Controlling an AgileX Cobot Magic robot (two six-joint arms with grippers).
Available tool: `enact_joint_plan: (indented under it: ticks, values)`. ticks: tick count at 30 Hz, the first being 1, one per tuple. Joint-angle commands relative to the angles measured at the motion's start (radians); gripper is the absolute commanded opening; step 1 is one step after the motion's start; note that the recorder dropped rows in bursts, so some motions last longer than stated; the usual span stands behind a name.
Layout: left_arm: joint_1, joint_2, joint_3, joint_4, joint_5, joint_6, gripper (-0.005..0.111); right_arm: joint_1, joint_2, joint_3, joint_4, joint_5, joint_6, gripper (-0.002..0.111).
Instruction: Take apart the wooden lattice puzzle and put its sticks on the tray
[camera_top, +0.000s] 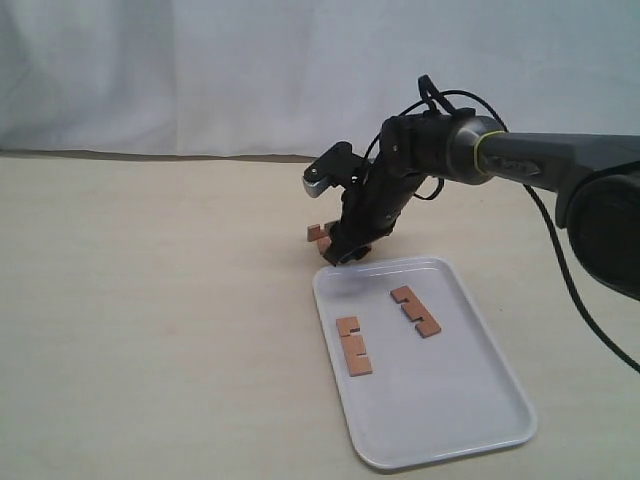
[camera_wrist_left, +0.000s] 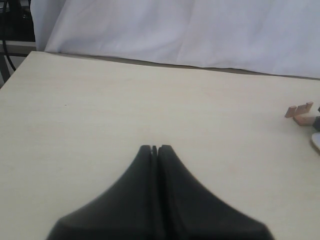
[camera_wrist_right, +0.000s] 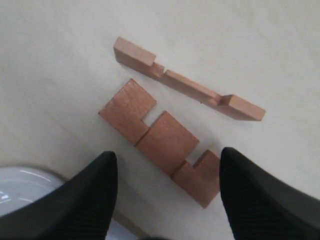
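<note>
**Puzzle apart: four loose sticks (camera_top: 354, 346)**

Two lie flat and apart on the white tray (camera_top: 440, 400); two rest on the table (camera_top: 150, 300) just beside its rim, a flat stick (camera_wrist_right: 162, 140) and an edge-standing stick (camera_wrist_right: 187, 85); the right gripper (camera_wrist_right: 166, 155) hangs released, fingers straddling the flat stick; the left gripper (camera_wrist_left: 155, 148) is clenched, empty.

You are seeing no readable text; the faint marking (camera_top: 520, 165) on the right arm (camera_top: 570, 155) is showing only as a blur in the exterior view.
</note>
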Motion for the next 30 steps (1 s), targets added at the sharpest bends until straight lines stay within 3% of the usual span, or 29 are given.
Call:
enact_joint_plan:
  ticks: [1,8,30]
  values:
    - [0.001,-0.002,0.003,0.0,-0.012,-0.003,0.0,-0.004,-0.008,-0.005,-0.008,-0.015,-0.012,0.057]
    - [0.001,-0.002,0.003,0.0,-0.012,-0.003,0.0,-0.037,-0.002,-0.034,-0.009,-0.001,0.23,0.057]
    - [0.001,-0.002,0.003,0.0,-0.012,-0.003,0.0,-0.037,0.028,-0.062,0.152,0.149,0.119,0.057]
